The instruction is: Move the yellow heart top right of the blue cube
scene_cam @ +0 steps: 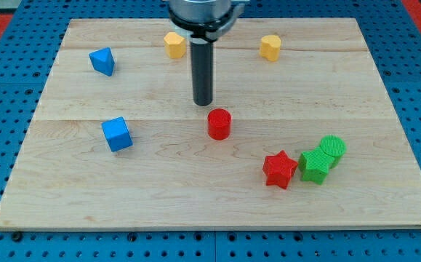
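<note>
My tip carries no claw and grasps nothing; it hangs just above the red cylinder. The yellow heart sits near the view's top, well apart from the blue cube, so approaching it comes first.

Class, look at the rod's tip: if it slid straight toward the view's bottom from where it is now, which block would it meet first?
My tip would most likely meet the red cylinder first; it sits just below, slightly to the view's right, so contact might be glancing.

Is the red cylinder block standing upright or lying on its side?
Upright. The red cylinder block shows its round flat face upward, just below my tip on the wooden board.
</note>
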Motion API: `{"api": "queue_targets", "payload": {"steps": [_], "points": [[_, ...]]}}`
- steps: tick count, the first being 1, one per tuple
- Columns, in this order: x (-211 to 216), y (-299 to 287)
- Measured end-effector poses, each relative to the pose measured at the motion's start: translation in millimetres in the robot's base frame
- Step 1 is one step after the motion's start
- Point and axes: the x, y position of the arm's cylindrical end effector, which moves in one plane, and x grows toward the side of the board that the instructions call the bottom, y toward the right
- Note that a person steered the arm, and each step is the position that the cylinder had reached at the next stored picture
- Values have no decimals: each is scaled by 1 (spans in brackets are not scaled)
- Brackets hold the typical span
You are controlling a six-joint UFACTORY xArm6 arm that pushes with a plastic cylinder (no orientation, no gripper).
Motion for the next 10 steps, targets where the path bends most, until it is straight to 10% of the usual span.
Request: {"api": "queue_targets", "payload": {"steps": [3,7,8,10], "points": [[87,47],[138,-219],[72,-213],[78,-9]]}}
